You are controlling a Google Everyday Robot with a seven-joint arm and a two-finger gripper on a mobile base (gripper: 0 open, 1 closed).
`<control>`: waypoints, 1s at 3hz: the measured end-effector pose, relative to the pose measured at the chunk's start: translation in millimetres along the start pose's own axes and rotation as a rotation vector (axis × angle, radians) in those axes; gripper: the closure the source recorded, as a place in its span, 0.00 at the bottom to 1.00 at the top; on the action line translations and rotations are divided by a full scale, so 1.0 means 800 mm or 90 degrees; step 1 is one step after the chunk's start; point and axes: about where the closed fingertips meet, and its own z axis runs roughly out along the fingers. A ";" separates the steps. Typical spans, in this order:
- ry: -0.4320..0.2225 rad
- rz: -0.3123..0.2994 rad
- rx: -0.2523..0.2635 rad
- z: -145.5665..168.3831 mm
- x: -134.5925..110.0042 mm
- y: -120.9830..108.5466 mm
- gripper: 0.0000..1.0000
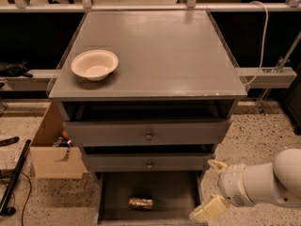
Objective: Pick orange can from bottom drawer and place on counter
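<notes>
The orange can (141,203) lies on its side on the dark floor of the open bottom drawer (113,192), near the drawer's middle. My gripper (213,189) is at the lower right, at the drawer's right front corner, to the right of the can and apart from it. Its two cream fingers (208,210) are spread apart and hold nothing. The counter (160,51) is the wide grey top of the cabinet above.
A cream bowl (94,64) sits on the counter's left side. Two knobbed drawers (148,136) are above the bottom drawer. An open cardboard box (54,147) stands on the floor to the cabinet's left. A dark pole (14,178) lies at far left.
</notes>
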 end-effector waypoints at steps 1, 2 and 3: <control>-0.001 0.008 0.002 0.048 0.009 -0.018 0.00; -0.003 0.018 -0.001 0.110 0.014 -0.041 0.00; -0.003 0.014 0.001 0.112 0.013 -0.041 0.00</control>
